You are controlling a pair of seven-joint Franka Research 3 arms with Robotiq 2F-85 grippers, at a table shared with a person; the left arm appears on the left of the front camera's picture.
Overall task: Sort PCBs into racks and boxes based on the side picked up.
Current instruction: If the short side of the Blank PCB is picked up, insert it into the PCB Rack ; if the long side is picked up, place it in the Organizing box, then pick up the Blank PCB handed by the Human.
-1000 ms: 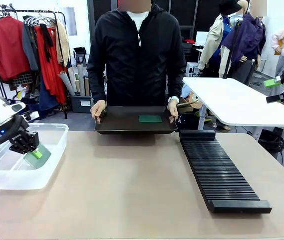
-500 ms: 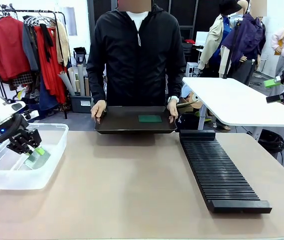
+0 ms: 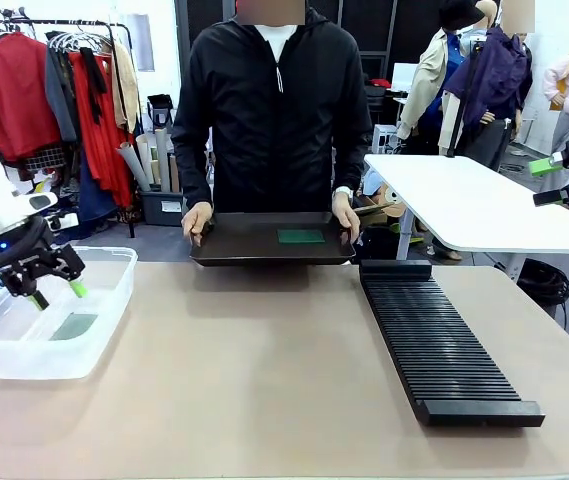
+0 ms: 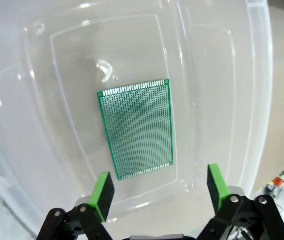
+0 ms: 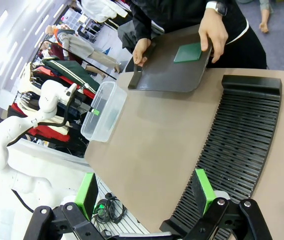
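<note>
Fingers of the left end effector [image 3: 57, 295] [image 4: 159, 187] stand spread wide with nothing between them, hanging just over the clear tub [image 3: 104, 320] [image 4: 259, 75]. Directly below them, apart from both pads, one PCB [image 3: 74, 326] [image 4: 137, 129] lies flat on the tub's floor, dotted face up, roughly centred and clear of the walls. That board looks sorted, so the step in hand is, I judge, getting out of the tub and going for the next one.

To do this well, the end effector should rise straight up until its fingertips clear the rim before it swings sideways; a slanted exit could catch the wall and drag the light tub across the counter [image 3: 264, 380].

Well off to its right and farther across, a person's hand [image 3: 196, 220] holds a dark tray [image 3: 234, 245] at the counter's far edge, with a second PCB [image 3: 301, 237] lying flat on it. A thin board on a smooth tray probably needs a low, level approach, with the fingers kept wide until they bracket its edges.

Farther right, the black slotted rack [image 3: 434, 340] [image 5: 246, 130] lies on the counter; the right end effector [image 5: 145, 191] hangs high off to its right, fully open and empty.
</note>
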